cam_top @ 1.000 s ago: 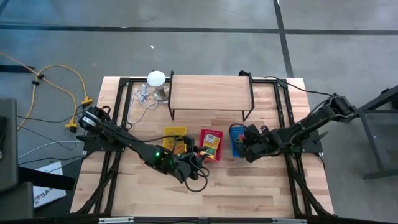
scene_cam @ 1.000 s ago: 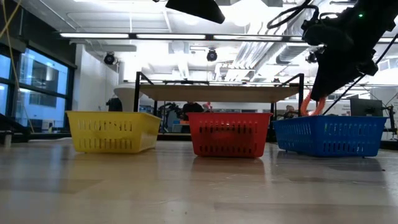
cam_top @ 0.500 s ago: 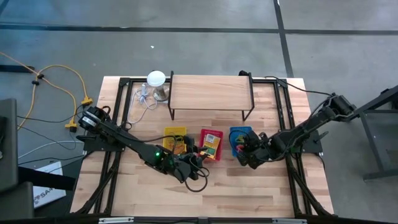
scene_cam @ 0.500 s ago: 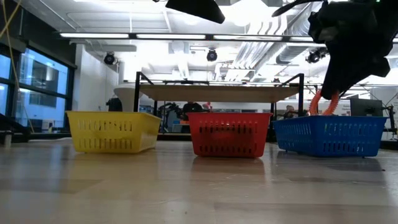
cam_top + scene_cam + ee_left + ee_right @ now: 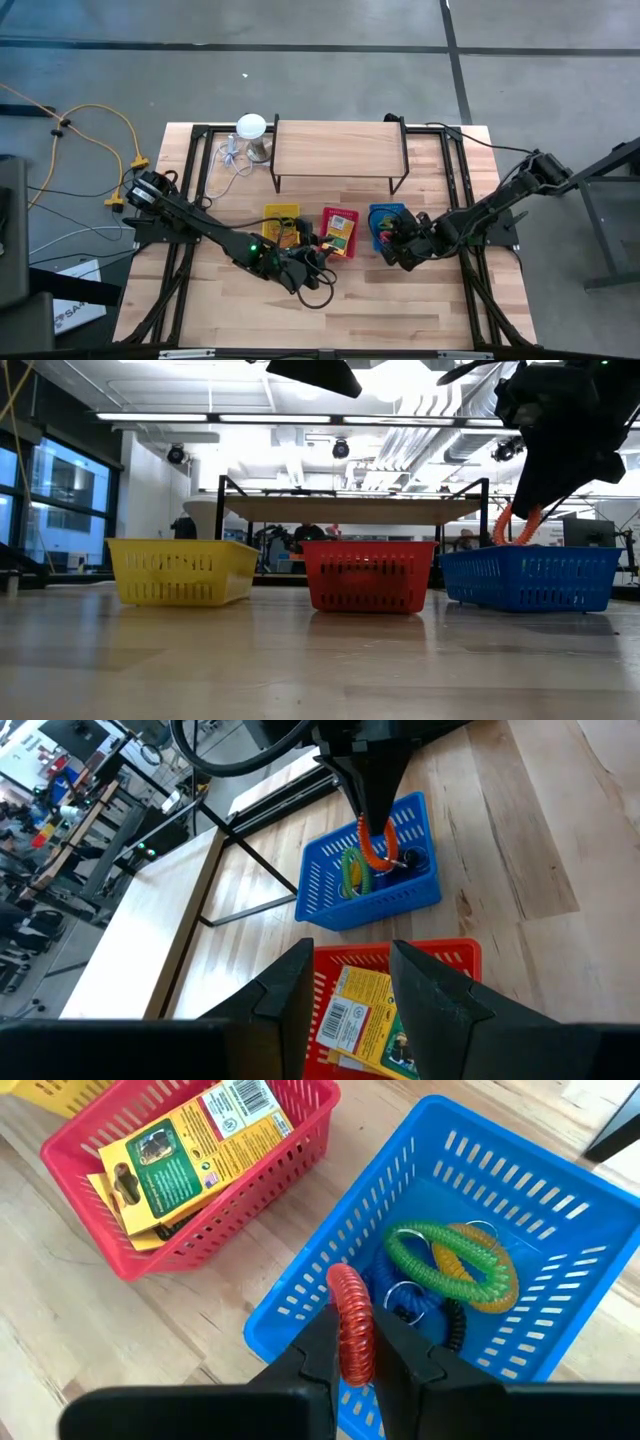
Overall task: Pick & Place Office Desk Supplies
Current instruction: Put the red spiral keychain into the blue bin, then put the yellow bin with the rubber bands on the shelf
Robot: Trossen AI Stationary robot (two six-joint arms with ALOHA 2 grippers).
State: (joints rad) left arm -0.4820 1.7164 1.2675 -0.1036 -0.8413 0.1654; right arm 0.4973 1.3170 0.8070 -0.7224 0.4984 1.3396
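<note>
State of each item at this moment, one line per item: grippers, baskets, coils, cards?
Right gripper: shut on the orange coil, raised above the blue basket's rim.
Left gripper: open, empty, above the red basket.
Blue basket: upright, holding a green coil and a yellow coil.
Red basket: upright, holding yellow-and-green cards lying flat.
Yellow basket: upright, contents unclear.

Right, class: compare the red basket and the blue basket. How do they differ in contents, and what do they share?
The red basket holds flat yellow-and-green card boxes; the blue basket holds green and yellow coiled rings. The right gripper holds an orange ring over the blue basket; the empty left gripper hangs over the red. Both are slotted, rectangular, on the table.
</note>
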